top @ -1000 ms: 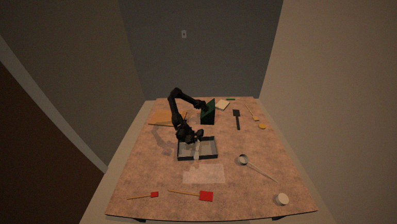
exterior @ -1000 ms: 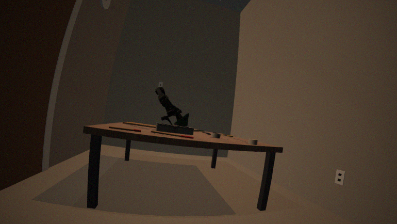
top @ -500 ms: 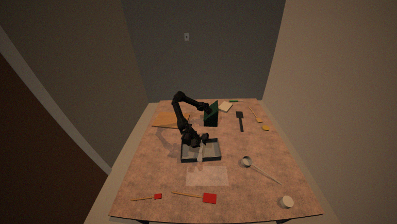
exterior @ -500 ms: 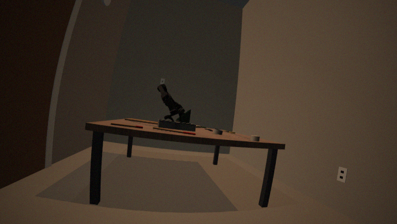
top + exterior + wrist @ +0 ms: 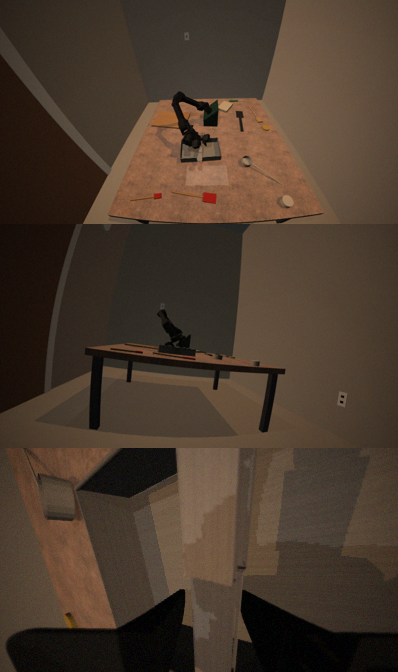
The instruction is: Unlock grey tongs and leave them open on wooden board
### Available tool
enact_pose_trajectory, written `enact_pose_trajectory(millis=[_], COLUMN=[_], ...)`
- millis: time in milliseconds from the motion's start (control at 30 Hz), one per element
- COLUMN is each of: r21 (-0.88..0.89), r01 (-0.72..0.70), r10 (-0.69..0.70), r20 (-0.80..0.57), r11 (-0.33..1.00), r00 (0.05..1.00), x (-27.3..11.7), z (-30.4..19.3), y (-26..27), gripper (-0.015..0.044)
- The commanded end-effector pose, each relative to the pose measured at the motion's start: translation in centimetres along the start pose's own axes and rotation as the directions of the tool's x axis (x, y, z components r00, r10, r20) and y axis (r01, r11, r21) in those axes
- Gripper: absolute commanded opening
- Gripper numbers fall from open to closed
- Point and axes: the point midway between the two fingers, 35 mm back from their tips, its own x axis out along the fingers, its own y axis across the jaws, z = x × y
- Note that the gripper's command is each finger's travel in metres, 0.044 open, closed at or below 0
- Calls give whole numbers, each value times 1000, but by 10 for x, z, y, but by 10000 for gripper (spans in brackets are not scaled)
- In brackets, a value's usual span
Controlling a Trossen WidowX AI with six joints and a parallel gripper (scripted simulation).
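Observation:
The grey tongs (image 5: pixel 199 157) (image 5: pixel 210 523) lie across the roasting tin (image 5: pixel 192 160) (image 5: pixel 178 350) (image 5: pixel 112 548), with one end over its front wall. Their arms look pressed together. My gripper (image 5: pixel 201 141) (image 5: pixel 173 344) (image 5: pixel 211 595) is low over the tin, pointing down, with one finger on each side of the tongs. It is part open; the wrist view shows a narrow gap beside each fingertip. The hinge end is hidden by the arm in the top view. The wooden board (image 5: pixel 167 118) (image 5: pixel 139 345) lies flat at the back left, partly behind the arm.
A dark green wedge (image 5: pixel 211 119) stands behind the tin. A long-handled cup (image 5: pixel 246 161) (image 5: pixel 59 500) and a black spatula (image 5: pixel 240 119) lie to the right. A pale sheet (image 5: pixel 207 176) and two red-headed spatulas (image 5: pixel 209 197) (image 5: pixel 157 195) lie in front.

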Motion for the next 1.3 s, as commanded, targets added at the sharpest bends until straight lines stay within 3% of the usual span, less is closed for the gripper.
enact_pose_trajectory(millis=[0, 67, 300, 533, 767, 1100, 1267], r21=[1, 1, 1, 0, -8, -7, -4], r01=[0, 0, 0, -1, -7, -2, 88], r10=[0, 0, 0, 1, 7, 2, -88], r20=[1, 1, 1, 0, -10, -11, -29], r11=[1000, 1000, 1000, 1000, 1000, 1000, 996], r00=[1000, 1000, 1000, 1000, 1000, 1000, 996], x=[-1, -1, -1, -8, -67, -67, -63], z=[0, 0, 0, 1, 1, 1, 0], y=[0, 0, 0, 4, 38, 38, 37], gripper=[129, 76, 30, -150, -150, -150, -150])
